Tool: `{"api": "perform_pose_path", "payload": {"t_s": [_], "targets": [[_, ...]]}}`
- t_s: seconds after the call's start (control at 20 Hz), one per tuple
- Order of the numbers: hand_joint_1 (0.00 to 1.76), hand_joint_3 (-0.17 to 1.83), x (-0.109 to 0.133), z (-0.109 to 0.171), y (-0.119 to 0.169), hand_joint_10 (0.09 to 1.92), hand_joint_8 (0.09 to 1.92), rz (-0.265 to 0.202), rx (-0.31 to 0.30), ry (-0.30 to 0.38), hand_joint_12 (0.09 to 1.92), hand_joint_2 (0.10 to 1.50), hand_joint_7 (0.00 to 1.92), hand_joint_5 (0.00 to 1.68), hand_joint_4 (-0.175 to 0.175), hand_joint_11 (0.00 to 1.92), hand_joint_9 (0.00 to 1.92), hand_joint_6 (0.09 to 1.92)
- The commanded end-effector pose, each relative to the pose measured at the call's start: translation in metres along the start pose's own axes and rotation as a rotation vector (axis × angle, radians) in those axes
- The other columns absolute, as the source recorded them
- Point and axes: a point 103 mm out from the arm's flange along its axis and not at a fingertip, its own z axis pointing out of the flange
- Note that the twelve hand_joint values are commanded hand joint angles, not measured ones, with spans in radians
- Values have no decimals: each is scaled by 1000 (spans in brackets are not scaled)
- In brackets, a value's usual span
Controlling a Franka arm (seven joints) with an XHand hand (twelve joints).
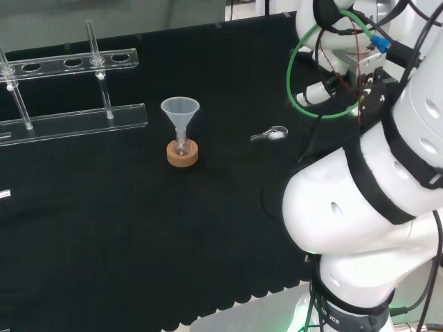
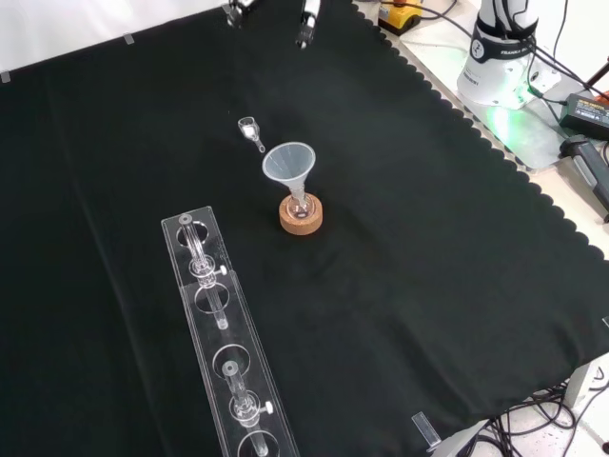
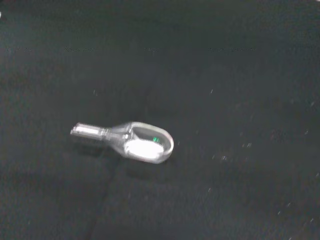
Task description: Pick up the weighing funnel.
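Black cloth (image 2: 428,238) covers the bench, and the weighing funnel (image 3: 125,142) lies flat on it, untouched, near the big funnel (image 2: 288,164) on its cork ring (image 2: 301,215). At the front view's top edge we see the hand (image 2: 306,24), fingers apart, holding nothing. We would lower over the scoop, pinch across its bowl and lift level, since something white seems to lie inside.

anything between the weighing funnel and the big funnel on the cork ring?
Nothing: bare black cloth between weighing funnel and funnel, in head and front views.
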Motion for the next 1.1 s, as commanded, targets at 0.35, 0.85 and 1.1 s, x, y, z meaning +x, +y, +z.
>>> {"api": "perform_pose_path", "payload": {"t_s": [0.35, 0.85, 1.1], "targets": [[558, 8, 6, 62, 45, 787, 806, -64, 101, 49, 1369, 720, 464, 634, -54, 614, 571, 183], [554, 4, -3, 104, 67, 765, 786, -76, 142, 99, 1382, 723, 515, 550, -47, 596, 600, 551], [553, 4, -5, 120, 74, 765, 791, -81, 151, 121, 1382, 724, 526, 534, -49, 594, 607, 600]]}}
